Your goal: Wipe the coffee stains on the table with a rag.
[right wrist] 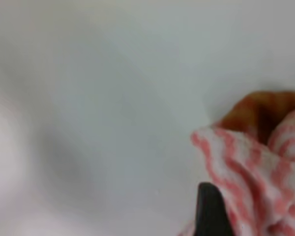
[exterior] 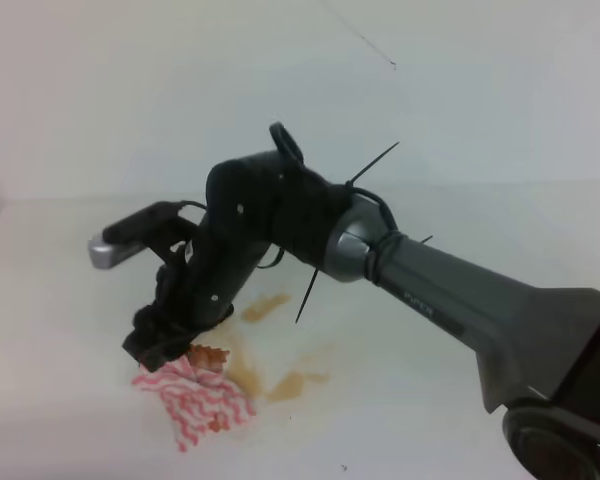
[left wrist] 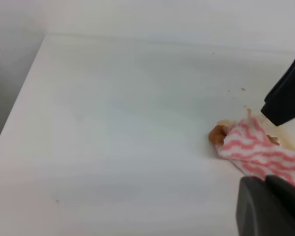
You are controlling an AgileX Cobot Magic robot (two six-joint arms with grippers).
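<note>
the right gripper (exterior: 160, 345) is low over the white table (exterior: 70, 300), at the end of a big dark arm that reaches in from the right side. its black fingers point down and their tips are right at the top edge of the rag (exterior: 195, 395). they look like they touch the cloth there, but it is hard to be sure. i cannot tell if the fingers are spread apart or squeezed together, because the dark wrist hides the gap in the high view and the close view is blurry.

the rag is a small cloth with red and white wavy stripes. it lies bunched up on the table, near the front and a bit left of the middle. it has orange-brown wet marks on the side next to the gripper. in the right wrist view the rag (right wrist: 250, 177) fills the lower right corner, with a brown patch at its top and one dark fingertip (right wrist: 211, 209) in front of it.

the coffee stains (exterior: 280, 380) are brownish smears on the table, just right of the rag. one small blotch sits a little higher, close to the arm.

in the left wrist view the rag (left wrist: 260, 150) is at the right edge, with dark robot parts above and below it.
</note>
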